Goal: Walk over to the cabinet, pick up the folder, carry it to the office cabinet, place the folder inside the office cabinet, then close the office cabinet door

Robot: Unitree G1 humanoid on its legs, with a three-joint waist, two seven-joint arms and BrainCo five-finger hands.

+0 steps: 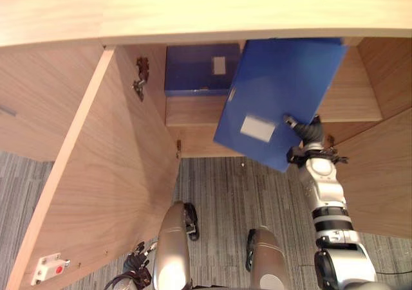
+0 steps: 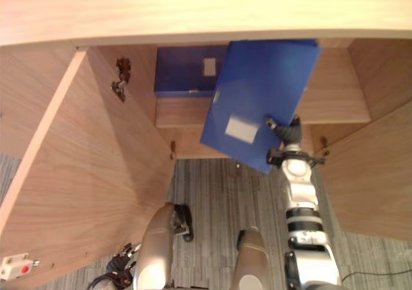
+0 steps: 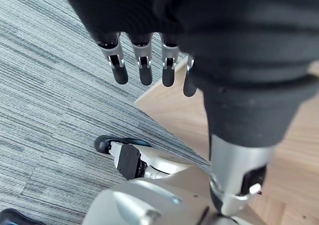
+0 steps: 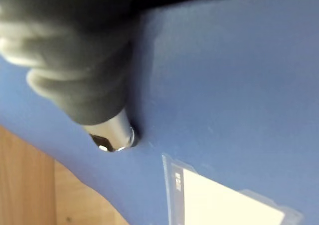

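Blue plastic folder (image 1: pixel 277 90) held tilted at the mouth of the open light-wood office cabinet (image 1: pixel 360 90), not yet set down.
The right hand (image 1: pixel 310 133) pinches the folder's near right corner, with the thumb flat on its face and the fingers hidden behind it. The folder's far edge reaches in under the cabinet top, right of a darker blue box file (image 1: pixel 196 68) on the inner shelf. The left hand (image 3: pixel 144 70) hangs low over the grey striped carpet (image 1: pixel 219 187), fingers straight, slightly spread, empty. Fetching and carrying look done. Still to do: push the folder in, let go, and swing the wide-open left door (image 1: pixel 96 193) shut.
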